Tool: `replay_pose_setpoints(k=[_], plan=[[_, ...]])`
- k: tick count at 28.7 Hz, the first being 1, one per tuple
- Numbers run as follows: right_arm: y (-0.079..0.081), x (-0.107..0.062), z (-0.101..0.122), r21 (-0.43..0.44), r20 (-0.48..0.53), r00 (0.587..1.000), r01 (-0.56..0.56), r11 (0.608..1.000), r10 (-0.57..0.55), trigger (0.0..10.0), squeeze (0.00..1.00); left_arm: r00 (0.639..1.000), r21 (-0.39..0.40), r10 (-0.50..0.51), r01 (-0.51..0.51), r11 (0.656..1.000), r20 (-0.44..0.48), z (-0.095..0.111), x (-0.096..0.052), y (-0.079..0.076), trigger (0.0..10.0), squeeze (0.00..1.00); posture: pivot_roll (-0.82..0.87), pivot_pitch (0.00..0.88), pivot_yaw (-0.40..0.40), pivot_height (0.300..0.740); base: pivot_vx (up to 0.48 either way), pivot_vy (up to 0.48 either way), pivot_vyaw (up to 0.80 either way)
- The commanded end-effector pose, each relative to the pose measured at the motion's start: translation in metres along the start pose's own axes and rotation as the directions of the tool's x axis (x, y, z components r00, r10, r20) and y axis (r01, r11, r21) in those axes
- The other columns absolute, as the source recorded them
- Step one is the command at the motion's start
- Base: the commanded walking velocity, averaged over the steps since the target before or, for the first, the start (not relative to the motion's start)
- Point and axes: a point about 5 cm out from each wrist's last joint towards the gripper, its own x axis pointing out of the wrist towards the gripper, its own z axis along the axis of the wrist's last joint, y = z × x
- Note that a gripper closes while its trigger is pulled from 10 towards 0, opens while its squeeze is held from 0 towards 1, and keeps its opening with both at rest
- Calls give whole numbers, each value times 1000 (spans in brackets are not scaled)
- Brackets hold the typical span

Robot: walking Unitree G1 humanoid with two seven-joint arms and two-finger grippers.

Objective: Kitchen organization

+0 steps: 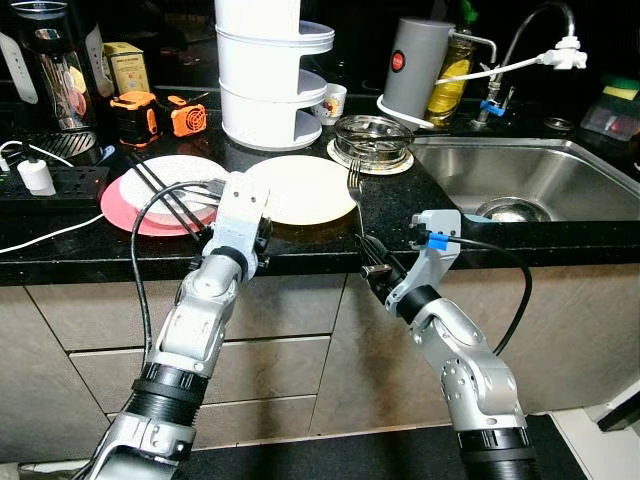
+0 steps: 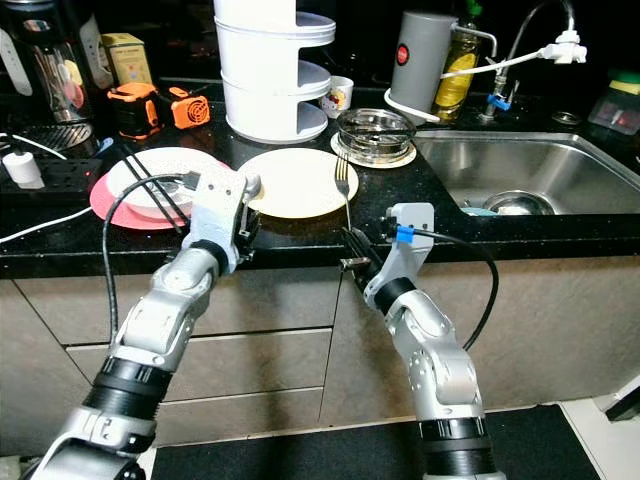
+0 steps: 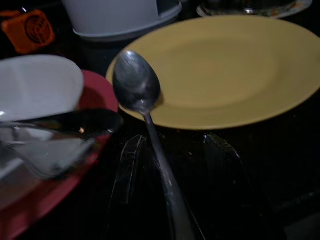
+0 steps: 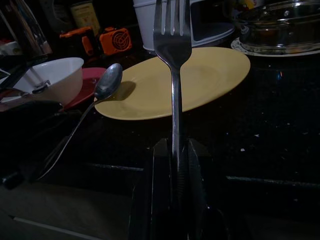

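At the front edge of the black stone countertop (image 1: pixel 70 255), the right gripper (image 1: pixel 372 262) has its two black fingers pressed together on the handle of a silver metal fork (image 1: pixel 355 190), which stands nearly upright with its tines pointing up — just beside the right rim of the round pale-yellow plate (image 1: pixel 300 188). The left gripper (image 1: pixel 250 235), at the same front edge and on the plate's left side, has its fingers open on either side of the handle of a dull silver spoon (image 3: pixel 136 87), whose bowl reaches the near-left rim of the yellow plate. To the left of that plate lies a round red plate (image 1: pixel 125 212) carrying a white bowl (image 1: pixel 170 178) with dark chopsticks (image 1: pixel 160 192) and cutlery across it. Behind the yellow plate, toward the back of the countertop, stands a tall white tiered container (image 1: pixel 270 70), and to its right a glass bowl (image 1: pixel 372 135) sits on a small coaster near the left rim of the stainless steel sink (image 1: pixel 530 175). Orange-and-black tools (image 1: pixel 160 112) lie at the back left, beside a white plug (image 1: pixel 36 175) in a black power strip (image 1: pixel 55 185).
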Motion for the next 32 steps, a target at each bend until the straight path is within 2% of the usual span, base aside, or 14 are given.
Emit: replay_pose_setpoints(k=[1, 18, 32], plan=[[2, -1, 6, 6, 23, 1000, -3, 1000, 3, 10000, 0, 1000, -6, -22, 22, 1000, -16, 0, 2, -4, 10000, 0, 67, 0, -61, 740, 0, 0, 0], [3, 0, 11, 15, 36, 999, 0, 1000, -1, 10000, 0, 993, -22, -2, 0, 1000, -118, -4, 9, -3, 10000, 0, 65, 0, -58, 740, 0, 0, 0], [3, 0, 13, 20, 39, 999, 3, 1000, -4, 10000, 0, 990, -36, 25, -31, 999, -138, -1, 12, 1, 10000, 0, 64, 0, -60, 740, 0, 0, 0]])
